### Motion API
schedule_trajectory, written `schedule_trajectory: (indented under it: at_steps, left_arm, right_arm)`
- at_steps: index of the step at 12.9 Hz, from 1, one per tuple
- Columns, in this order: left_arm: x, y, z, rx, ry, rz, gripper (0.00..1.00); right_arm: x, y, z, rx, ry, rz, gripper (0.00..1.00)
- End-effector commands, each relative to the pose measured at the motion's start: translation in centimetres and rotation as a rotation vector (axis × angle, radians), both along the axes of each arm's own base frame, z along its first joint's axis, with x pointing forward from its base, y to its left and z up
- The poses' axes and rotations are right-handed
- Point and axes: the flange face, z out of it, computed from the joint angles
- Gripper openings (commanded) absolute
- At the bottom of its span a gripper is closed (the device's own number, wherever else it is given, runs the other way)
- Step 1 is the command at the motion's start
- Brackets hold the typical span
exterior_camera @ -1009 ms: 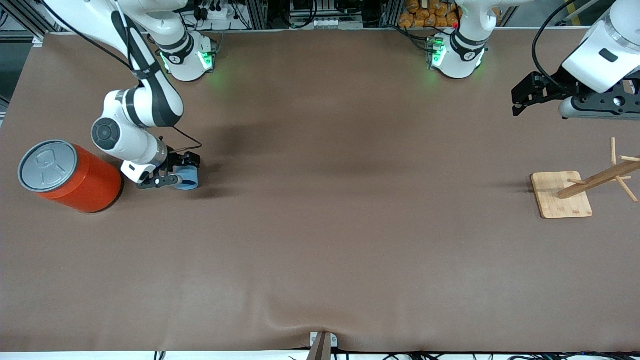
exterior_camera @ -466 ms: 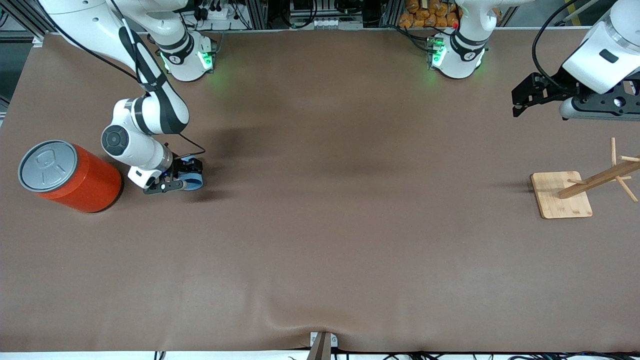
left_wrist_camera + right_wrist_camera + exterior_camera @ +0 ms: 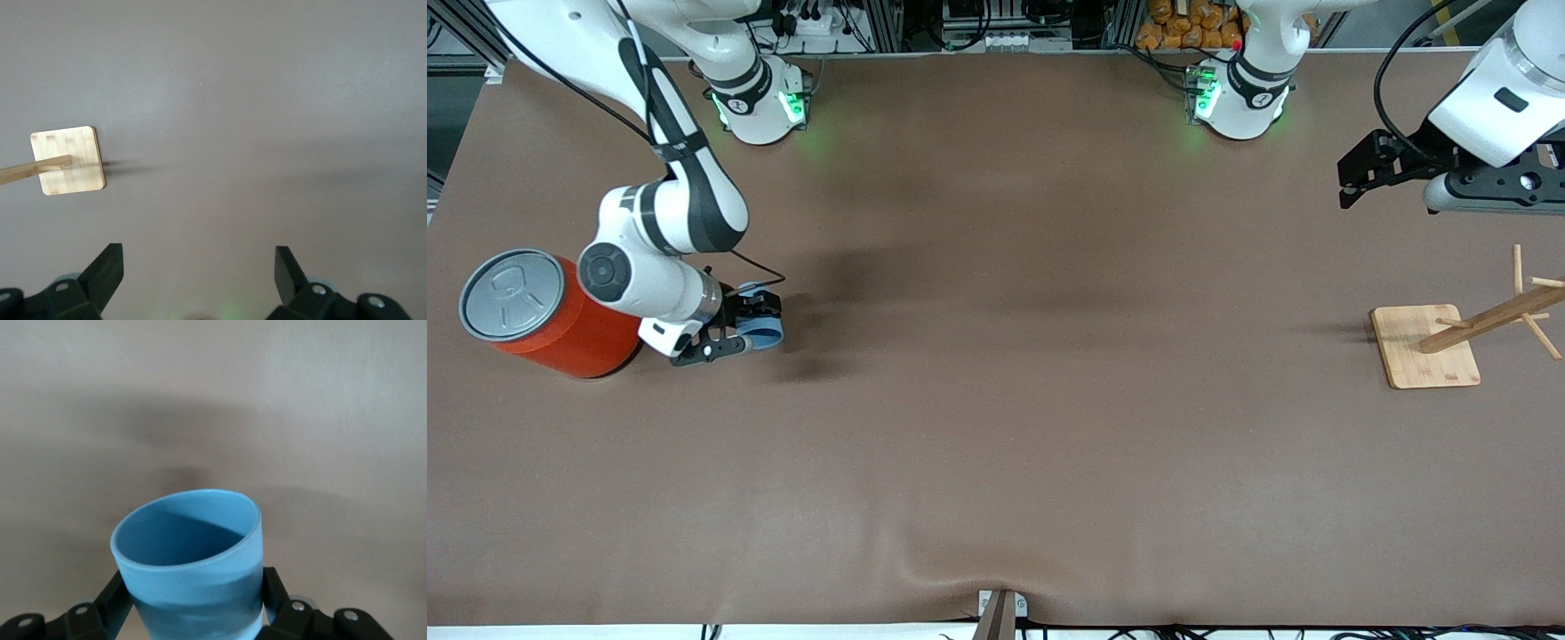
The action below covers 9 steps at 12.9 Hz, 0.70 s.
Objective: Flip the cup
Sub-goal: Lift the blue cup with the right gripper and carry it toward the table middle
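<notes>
The light-blue cup (image 3: 767, 336) hangs just above the table beside the orange can, its shadow lying a little apart from it. My right gripper (image 3: 745, 328) is shut around the cup's body. In the right wrist view the cup (image 3: 193, 567) sits between the two black fingers (image 3: 112, 595), its open mouth pointing away from the wrist and tilted. My left gripper (image 3: 1346, 181) waits in the air at the left arm's end of the table, open and with nothing between its fingers (image 3: 107, 265).
A large orange can (image 3: 560, 324) with a grey lid stands close to the right arm's wrist. A wooden peg rack on a square base (image 3: 1424, 347) stands near the left gripper, and the base (image 3: 69, 160) also shows in the left wrist view.
My right gripper has shut on the cup and raised it off the table, shifting slightly as it rose. The left arm has not moved.
</notes>
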Motion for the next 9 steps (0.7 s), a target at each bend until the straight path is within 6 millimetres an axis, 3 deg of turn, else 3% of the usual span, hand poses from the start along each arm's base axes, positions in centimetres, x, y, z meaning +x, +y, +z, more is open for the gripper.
schedule_trajectory:
  at_steps: [1,4,7,8,9]
  left_arm:
    - [0.2,0.2,0.4,-0.015,-0.008,0.002,1.00]
    - [0.2,0.3,0.5,-0.015,-0.010,0.001,1.00]
    - [0.2,0.4,0.4,-0.015,-0.008,0.001,1.00]
    - [0.2,0.5,0.3,-0.014,-0.005,-0.002,1.00]
    - [0.1,0.5,0.5,-0.013,-0.007,-0.004,1.00]
  right_arm:
    - [3.4,6.0,3.6,0.032,-0.062,0.095,0.00]
    - [5.4,18.3,6.3,0.082,-0.169,0.293,0.00]
    - [2.7,34.2,5.7,0.103,-0.248,0.537,0.00]
    - [2.0,37.2,5.2,0.068,-0.276,0.612,0.00]
    - [1.5,38.6,4.3,0.042,-0.296,0.704,0.00]
